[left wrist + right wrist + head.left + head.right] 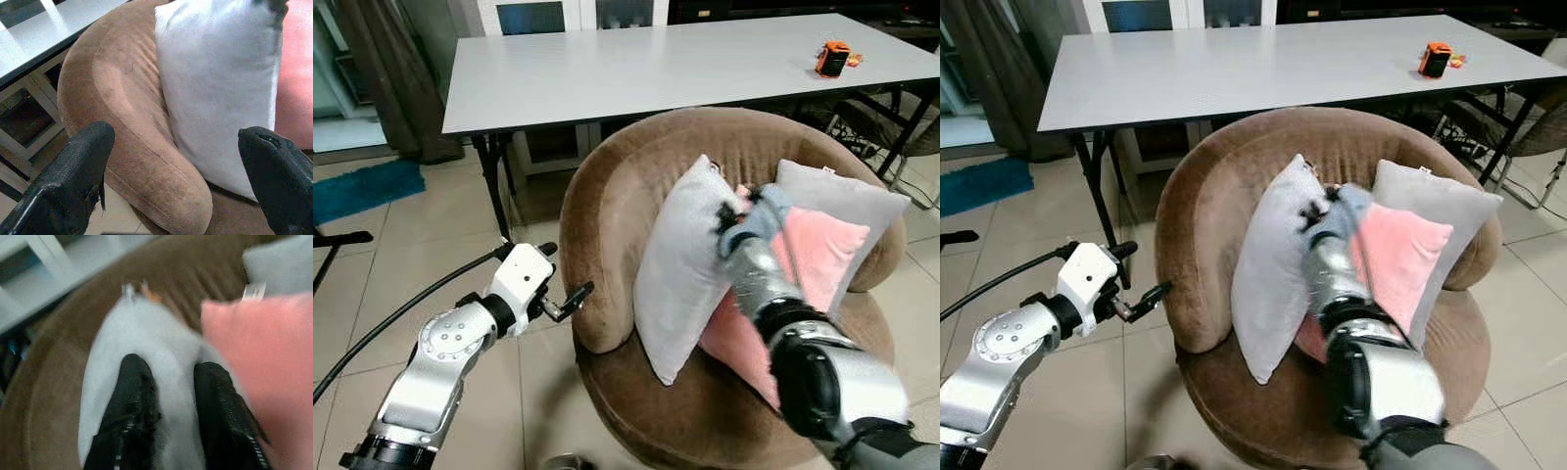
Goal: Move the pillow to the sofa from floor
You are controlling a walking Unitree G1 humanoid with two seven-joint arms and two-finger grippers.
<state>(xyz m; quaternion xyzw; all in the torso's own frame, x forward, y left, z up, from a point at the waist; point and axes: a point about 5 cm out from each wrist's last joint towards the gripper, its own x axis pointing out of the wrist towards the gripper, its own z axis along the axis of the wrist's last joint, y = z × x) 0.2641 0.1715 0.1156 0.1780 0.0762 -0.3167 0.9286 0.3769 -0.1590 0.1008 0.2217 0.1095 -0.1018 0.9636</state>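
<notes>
My right gripper [168, 396] is at the top edge of the grey pillow [680, 269], both black fingers [129, 406] apart, moving by the upper edge without gripping it. Right arm [803, 343] reaches across the seat from the lower right, blurred. The grey pillow stands upright on the seat of the brown round armchair [607, 225], leaning against the inner left armrest. Just beside it, touching, sits a pink pillow [818, 259], and behind that a second grey pillow [842, 201] leans on the backrest.

My left gripper [176, 171] hangs near the armchair's outer left side, fingers wide apart, holding nothing; through the gap I see the armrest and the grey pillow. A black cable [401, 313] runs from the left arm [460, 343] over the tiled floor [401, 245].

Behind the chair stands a white table [636, 69] with a small orange thing [833, 59] on it. A blue mat [362, 188] lies on the floor far left, with a dark curtain [396, 78] above it.
</notes>
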